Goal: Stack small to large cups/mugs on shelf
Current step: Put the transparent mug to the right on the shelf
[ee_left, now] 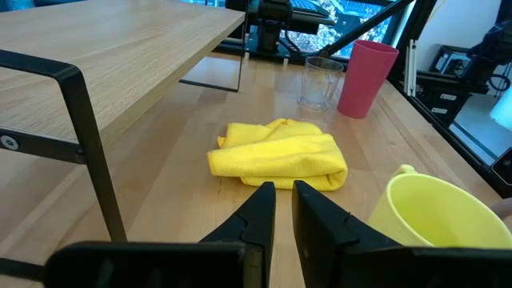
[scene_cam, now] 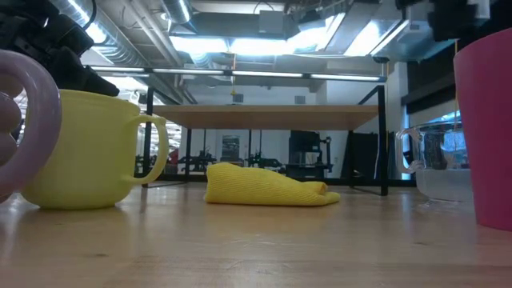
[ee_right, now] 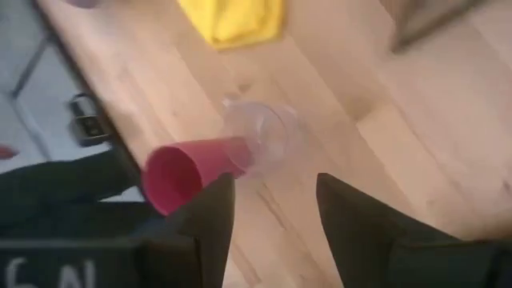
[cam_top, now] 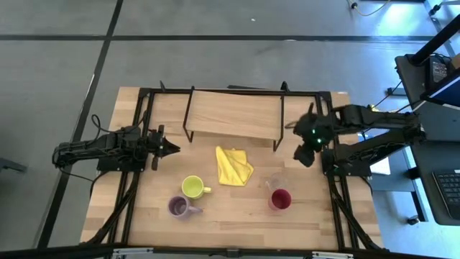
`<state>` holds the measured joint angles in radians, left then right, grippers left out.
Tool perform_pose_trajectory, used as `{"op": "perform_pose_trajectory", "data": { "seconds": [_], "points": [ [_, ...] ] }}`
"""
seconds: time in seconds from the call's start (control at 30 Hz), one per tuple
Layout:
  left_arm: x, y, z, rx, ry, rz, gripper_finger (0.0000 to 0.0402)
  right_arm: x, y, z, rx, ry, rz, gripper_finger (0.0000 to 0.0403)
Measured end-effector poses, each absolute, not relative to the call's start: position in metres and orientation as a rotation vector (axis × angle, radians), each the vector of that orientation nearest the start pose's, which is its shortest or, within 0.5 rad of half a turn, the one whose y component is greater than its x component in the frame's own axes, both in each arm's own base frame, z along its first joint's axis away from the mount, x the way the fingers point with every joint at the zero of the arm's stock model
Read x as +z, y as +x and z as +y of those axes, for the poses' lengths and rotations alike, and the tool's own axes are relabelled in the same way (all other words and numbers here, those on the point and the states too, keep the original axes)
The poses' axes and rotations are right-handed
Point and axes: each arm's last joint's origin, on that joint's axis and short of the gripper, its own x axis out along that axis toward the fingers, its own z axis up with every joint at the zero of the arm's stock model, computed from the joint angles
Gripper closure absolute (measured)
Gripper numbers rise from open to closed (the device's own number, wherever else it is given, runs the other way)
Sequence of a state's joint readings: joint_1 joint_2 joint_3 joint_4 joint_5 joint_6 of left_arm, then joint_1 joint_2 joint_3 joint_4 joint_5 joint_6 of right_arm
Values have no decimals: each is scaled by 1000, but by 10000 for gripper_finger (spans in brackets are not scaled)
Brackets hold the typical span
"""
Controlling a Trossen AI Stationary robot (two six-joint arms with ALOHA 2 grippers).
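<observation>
The light-wood shelf point(cam_top: 233, 115) stands on black legs at the table's far middle. A yellow-green mug point(cam_top: 192, 187) and a purple mug point(cam_top: 178, 207) stand upright near the front left. A clear glass point(cam_top: 275, 183) and a magenta tumbler point(cam_top: 280, 199) stand side by side at the front right; they also show in the right wrist view, the glass point(ee_right: 264, 136) and the tumbler point(ee_right: 188, 172). My left gripper point(cam_top: 169, 149) is shut and empty, left of the shelf's near left leg. My right gripper point(ee_right: 276, 208) is open and empty, above the table to the far side of the glass.
A folded yellow cloth point(cam_top: 233, 165) lies on the table between the shelf and the mugs. Black frame rails run along the table's left and right sides. The shelf top point(ee_left: 120, 48) is bare.
</observation>
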<state>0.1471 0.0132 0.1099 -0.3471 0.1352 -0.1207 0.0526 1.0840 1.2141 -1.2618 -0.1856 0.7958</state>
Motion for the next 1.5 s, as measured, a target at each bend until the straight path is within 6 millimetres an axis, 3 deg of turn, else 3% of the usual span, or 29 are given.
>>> {"op": "perform_pose_trajectory", "data": {
  "seconds": [0.4, 0.8, 1.03, 1.23, 1.37, 1.5],
  "points": [
    [166, 87, 9, 27, -155, 247, 363, 274, 188, 50, -334, 835, 1253, 224],
    [166, 87, 9, 27, -155, 247, 363, 205, 198, 56, -371, 835, 1287, 224],
    [166, 87, 9, 27, -155, 247, 363, 186, 203, 56, -373, 850, 1237, 224],
    [166, 87, 9, 27, -155, 247, 363, 169, 201, 55, -440, 823, 1296, 233],
    [166, 87, 9, 26, -155, 247, 363, 170, 204, 55, -433, 787, 1281, 274],
    [166, 87, 9, 26, -155, 247, 363, 182, 211, 55, -394, 706, 1243, 344]
  ]
}}
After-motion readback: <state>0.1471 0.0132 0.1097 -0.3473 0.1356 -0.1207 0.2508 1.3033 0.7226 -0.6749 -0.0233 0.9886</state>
